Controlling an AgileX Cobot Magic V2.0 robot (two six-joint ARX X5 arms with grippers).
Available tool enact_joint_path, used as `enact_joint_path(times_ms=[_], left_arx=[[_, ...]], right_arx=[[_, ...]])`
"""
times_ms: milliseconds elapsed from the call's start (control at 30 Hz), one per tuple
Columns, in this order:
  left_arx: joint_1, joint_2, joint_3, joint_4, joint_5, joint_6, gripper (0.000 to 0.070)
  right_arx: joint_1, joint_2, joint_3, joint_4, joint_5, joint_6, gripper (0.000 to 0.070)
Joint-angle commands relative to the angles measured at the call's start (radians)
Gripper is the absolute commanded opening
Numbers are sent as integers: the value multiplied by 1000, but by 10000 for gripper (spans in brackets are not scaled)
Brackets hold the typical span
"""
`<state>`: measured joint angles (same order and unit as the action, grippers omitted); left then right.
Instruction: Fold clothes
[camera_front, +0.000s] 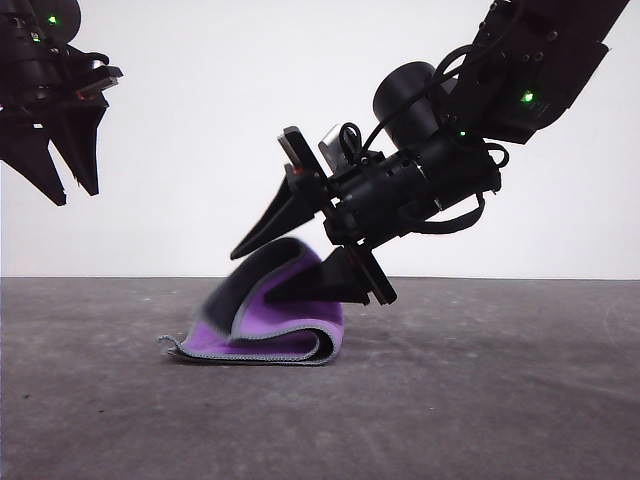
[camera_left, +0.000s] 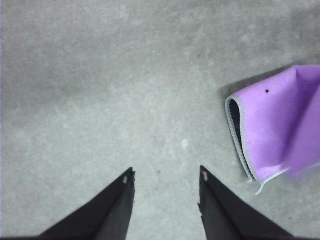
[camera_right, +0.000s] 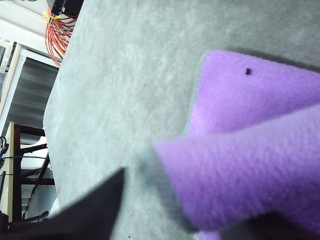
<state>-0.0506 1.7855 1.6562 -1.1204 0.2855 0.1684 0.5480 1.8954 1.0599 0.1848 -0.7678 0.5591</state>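
The small square fleece cloth, dark grey on one face and bright purple on the other with a light grey hem (camera_front: 262, 325), is lying on the grey felt-like tabletop (camera_front: 480, 400), about mid-table, a bit toward the far edge in the front view. It's already doubled over once, with purple showing inside the fold and the rounded fold on its right side.

The right gripper (camera_front: 300, 265) is down on it with a raised flap between its fingers. One finger is above the flap and one is below, and the flap curls up and over with the grey face outward. I'd call that letting go of the cloth, though the edge is motion-blurred, so the exact contact is a bit fuzzy. In the right wrist view the purple flap sits right up against the camera.

The left gripper (camera_front: 70, 190) hangs high over the left side of the table, jaws spread with nothing in them, well clear of the cloth.

My read is that it's mid-fold. The next move probably needs the flap laid flat so the hems line up, without dragging the bottom layer.
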Motion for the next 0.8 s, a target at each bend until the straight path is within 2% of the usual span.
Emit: enact_joint_path(times_ms=[0, 300, 467, 633, 767], left_arx=[[-2, 16, 22, 6, -1, -1, 244], [-2, 16, 22, 6, -1, -1, 244], [-2, 16, 22, 7, -1, -1, 244], [-2, 16, 22, 7, -1, -1, 244], [-2, 16, 22, 6, -1, -1, 244]], right_arx=[[6, 26, 16, 10, -10, 9, 408], [6, 26, 17, 10, -24, 6, 409], [5, 26, 29, 10, -75, 5, 420], [2, 26, 77, 8, -147, 10, 484], [0, 26, 118, -6, -168, 9, 495]])
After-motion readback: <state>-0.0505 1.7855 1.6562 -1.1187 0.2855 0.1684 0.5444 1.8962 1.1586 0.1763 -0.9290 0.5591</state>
